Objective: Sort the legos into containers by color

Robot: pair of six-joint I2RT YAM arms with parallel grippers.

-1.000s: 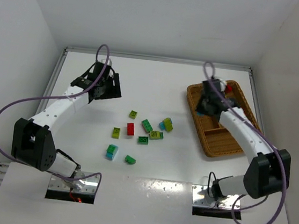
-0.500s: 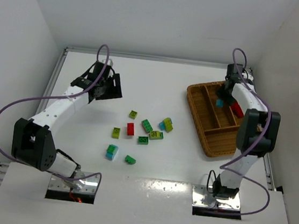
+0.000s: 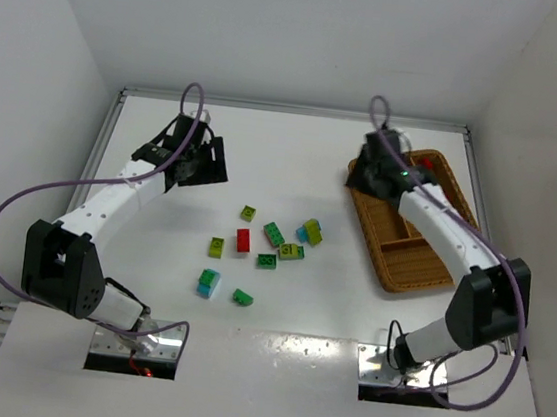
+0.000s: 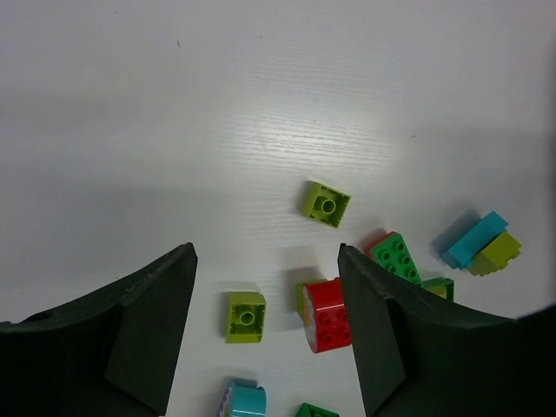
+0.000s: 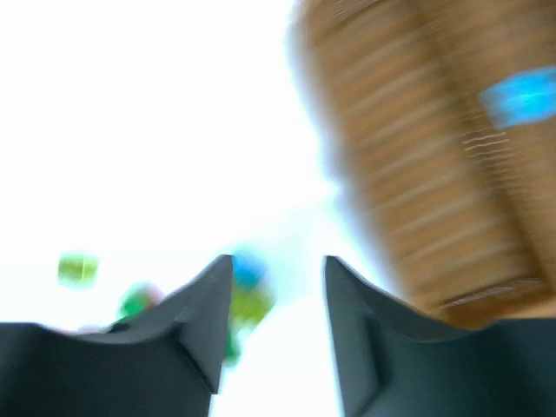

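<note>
White tabletop, and on it I see the legos (image 3: 265,242) scattered loose, well to the left of the wicker tray (image 3: 407,269). My right gripper (image 3: 374,169) hovers over the tray's far-left corner, fingers parted and empty. My left gripper (image 3: 195,164) hangs far left of the tray, spread wide, holding nothing.

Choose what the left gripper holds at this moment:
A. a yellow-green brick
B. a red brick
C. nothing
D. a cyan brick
C: the left gripper hangs open above the table with nothing between its fingers, while the red brick and the yellow-green brick lie loose on the surface below.
</note>
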